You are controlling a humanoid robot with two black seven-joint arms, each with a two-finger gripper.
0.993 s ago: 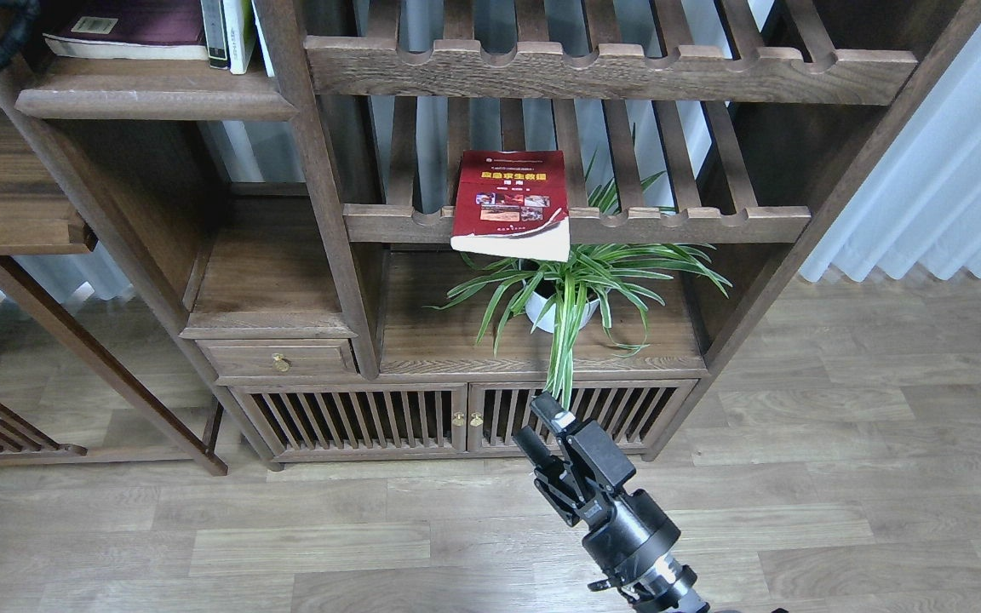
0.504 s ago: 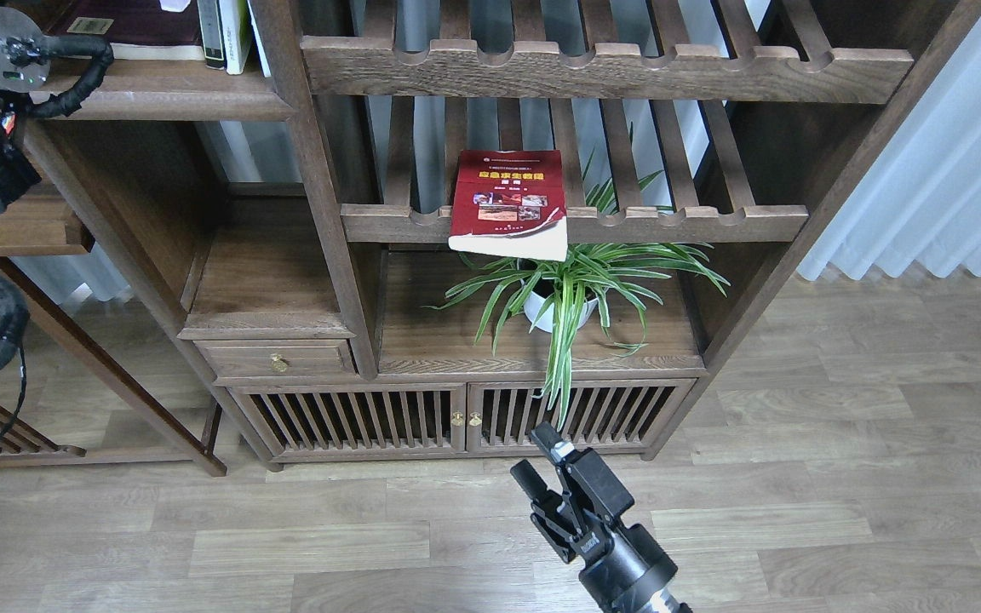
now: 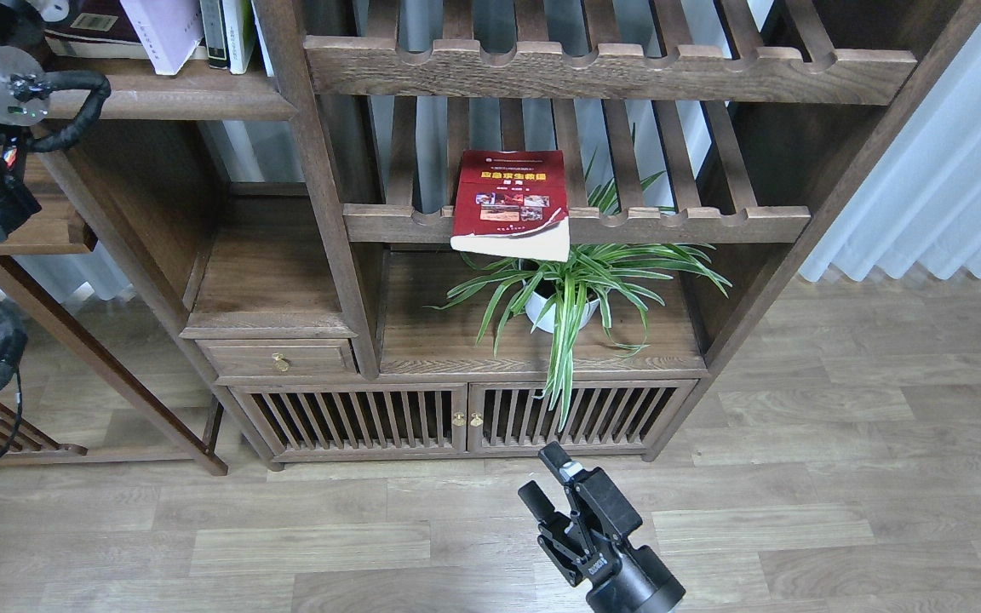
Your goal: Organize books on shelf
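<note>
The red book [image 3: 511, 203] with a yellow title band lies flat on a slatted rack, its curled front edge overhanging the scalloped rail. The flat dark-brown shelf [image 3: 192, 95] is at top left. On it lies the dark maroon book [image 3: 94, 27], and the pale white-lavender book [image 3: 163, 30] leans tilted against upright books. My left arm is at the far left; its gripper [image 3: 48, 8] is cut off at the top edge beside the maroon book, fingers unclear. My right gripper [image 3: 548, 477] is open and empty, low over the floor in front of the cabinet.
A spider plant in a white pot [image 3: 560, 298] stands under the red book, leaves hanging over the cabinet doors [image 3: 465, 417]. Two upright books [image 3: 228, 30] stand on the shelf by the post. A small drawer [image 3: 279, 359] is at lower left. Curtains hang at right.
The pale book has come down into view and now leans on the top-left shelf. The left arm has come down at the left. The right gripper has drawn back and down.
</note>
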